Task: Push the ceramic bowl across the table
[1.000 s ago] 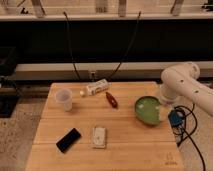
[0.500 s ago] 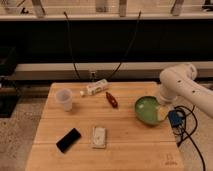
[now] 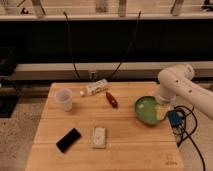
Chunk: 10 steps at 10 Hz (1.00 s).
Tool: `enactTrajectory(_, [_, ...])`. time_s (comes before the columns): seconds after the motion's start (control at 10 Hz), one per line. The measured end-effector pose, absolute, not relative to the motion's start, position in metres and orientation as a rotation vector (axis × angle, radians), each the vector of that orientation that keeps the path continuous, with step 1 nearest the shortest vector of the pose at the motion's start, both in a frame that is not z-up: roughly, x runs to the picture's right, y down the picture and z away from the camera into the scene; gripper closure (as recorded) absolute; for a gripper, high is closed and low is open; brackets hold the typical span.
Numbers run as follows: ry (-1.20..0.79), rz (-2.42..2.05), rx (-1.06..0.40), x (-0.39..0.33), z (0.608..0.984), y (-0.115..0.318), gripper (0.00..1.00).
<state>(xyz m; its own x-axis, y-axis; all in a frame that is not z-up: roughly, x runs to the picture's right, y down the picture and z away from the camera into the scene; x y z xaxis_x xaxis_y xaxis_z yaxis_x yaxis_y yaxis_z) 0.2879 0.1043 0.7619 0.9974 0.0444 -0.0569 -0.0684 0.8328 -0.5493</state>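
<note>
While sitting upright toward the right edge of the tabletop, about midway between near and far sides: ceramic bowl, round, glossy green, paler green inside. Overlapping its right rim and part of the inside in view: hand, pale yellowish, hanging from a bulky white arm reaching in from the right. Touching the rim or somewhere above it, impossible to tell. How far open, and whether gripping anything, also impossible to tell.

Left of the bowl and apart from it: small dark red object, lying on its side. Farther back, white bottle, also lying down, label unreadable. Near the far left corner, translucent white cup, upright, well apart from the bowl. Toward the near side, black phone lying flat, with a small white packet just beside it to the right, any print on it too blurred to read.

At the near right corner, small dark logo, wording illegible. No other legible brand or writing.
</note>
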Motion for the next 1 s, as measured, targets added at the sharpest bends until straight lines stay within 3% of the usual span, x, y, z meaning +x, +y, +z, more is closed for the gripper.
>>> enactTrajectory(0.3, [0.046,0.061,-0.585,0.289,0.768,0.104,0.2])
enactTrajectory(0.4, [0.048,0.061,-0.586,0.289,0.77,0.105,0.24])
enactTrajectory(0.7, [0.055,0.058,-0.592,0.289,0.776,0.106,0.51])
enactTrajectory(0.8, [0.057,0.06,-0.594,0.29,0.777,0.107,0.54])
enactTrajectory(1.0, [0.059,0.062,-0.598,0.29,0.781,0.108,0.47])
